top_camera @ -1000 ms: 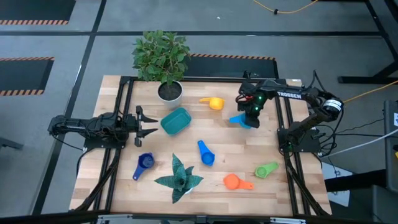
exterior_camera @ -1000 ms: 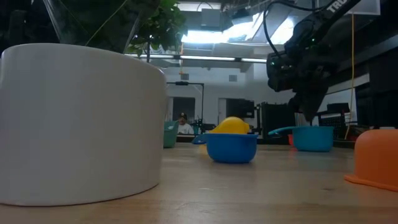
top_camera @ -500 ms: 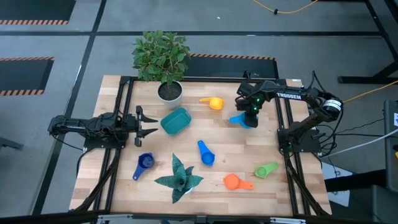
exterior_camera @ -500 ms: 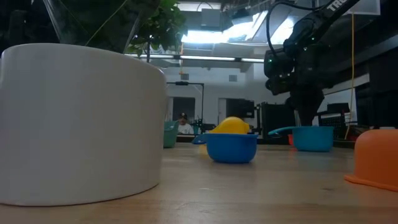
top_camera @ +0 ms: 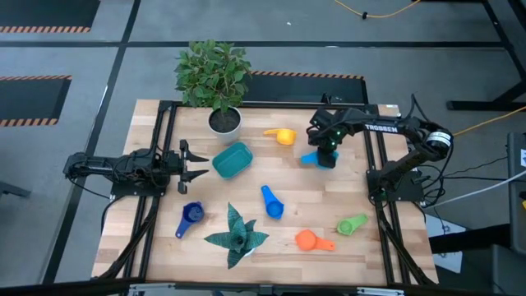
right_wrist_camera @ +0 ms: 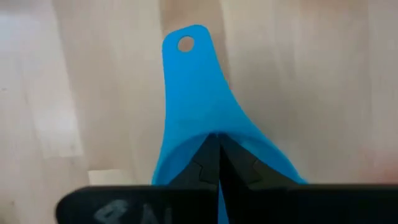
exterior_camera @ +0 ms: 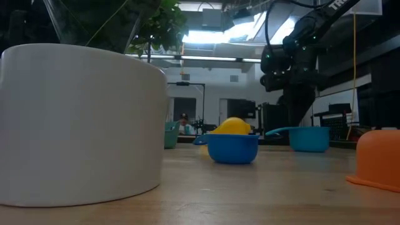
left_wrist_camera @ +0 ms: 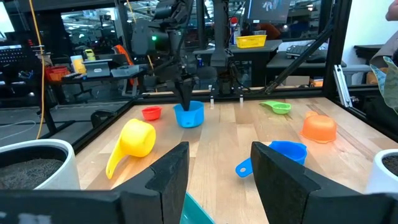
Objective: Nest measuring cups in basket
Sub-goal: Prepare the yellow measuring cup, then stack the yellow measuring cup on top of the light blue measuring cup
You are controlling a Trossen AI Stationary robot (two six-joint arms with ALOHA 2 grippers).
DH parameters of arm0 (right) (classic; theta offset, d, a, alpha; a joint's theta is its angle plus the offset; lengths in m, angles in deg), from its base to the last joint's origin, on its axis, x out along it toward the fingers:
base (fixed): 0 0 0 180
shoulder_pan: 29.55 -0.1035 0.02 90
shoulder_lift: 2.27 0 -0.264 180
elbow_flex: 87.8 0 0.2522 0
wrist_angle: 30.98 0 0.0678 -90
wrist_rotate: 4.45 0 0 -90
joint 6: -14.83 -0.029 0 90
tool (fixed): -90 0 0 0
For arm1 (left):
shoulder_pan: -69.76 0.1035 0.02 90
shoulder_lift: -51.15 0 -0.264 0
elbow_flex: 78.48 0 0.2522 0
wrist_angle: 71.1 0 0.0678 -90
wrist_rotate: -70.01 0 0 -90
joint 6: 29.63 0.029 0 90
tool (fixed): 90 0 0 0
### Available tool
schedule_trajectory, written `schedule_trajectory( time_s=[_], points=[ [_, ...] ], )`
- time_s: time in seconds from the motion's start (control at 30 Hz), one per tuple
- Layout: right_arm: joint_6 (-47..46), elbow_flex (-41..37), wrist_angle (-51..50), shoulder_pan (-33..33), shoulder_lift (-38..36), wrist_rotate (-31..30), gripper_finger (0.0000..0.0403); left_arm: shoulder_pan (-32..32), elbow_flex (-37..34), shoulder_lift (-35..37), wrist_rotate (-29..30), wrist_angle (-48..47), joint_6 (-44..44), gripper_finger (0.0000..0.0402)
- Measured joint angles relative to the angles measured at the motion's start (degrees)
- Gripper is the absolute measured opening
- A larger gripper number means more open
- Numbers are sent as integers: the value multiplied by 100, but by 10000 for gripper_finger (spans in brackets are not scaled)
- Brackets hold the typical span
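Wooden table point(top_camera: 246, 177): your basket point(top_camera: 232, 159) holds no cups; right gripper point(top_camera: 326, 153) pushes the light blue cup point(top_camera: 313, 159), left gripper point(top_camera: 197, 164) waits open.

One camera looks straight down on my table point(top_camera: 246, 177); another sits level at its edge; my left wrist looks forward, my right one down.

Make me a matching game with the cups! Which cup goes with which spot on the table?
Things:
1. yellow cup
2. light blue cup
3. green cup
4. dark blue cup

Places:
A. under the right gripper
B. near the table's right edge
C. by the white plant pot
D. left of the spiky plant

Pairs: 1-C, 2-A, 3-B, 4-D
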Motion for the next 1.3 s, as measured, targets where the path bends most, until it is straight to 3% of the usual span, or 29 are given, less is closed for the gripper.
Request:
schedule_trajectory(
  time_s=[0.5, 0.9, 1.3],
  points=[
    [-24, 3, -477, -896, 0, 13, 3, 1, -1, 0, -1, 0, 0, 166],
    [-24, 14, -356, -939, 0, -4, 3, -1, -2, 0, 0, -2, 0, 166],
    [25, 1002, -632, -937, 0, -24, 13, -1, -1, 0, -2, -1, 0, 166]
  ],
)
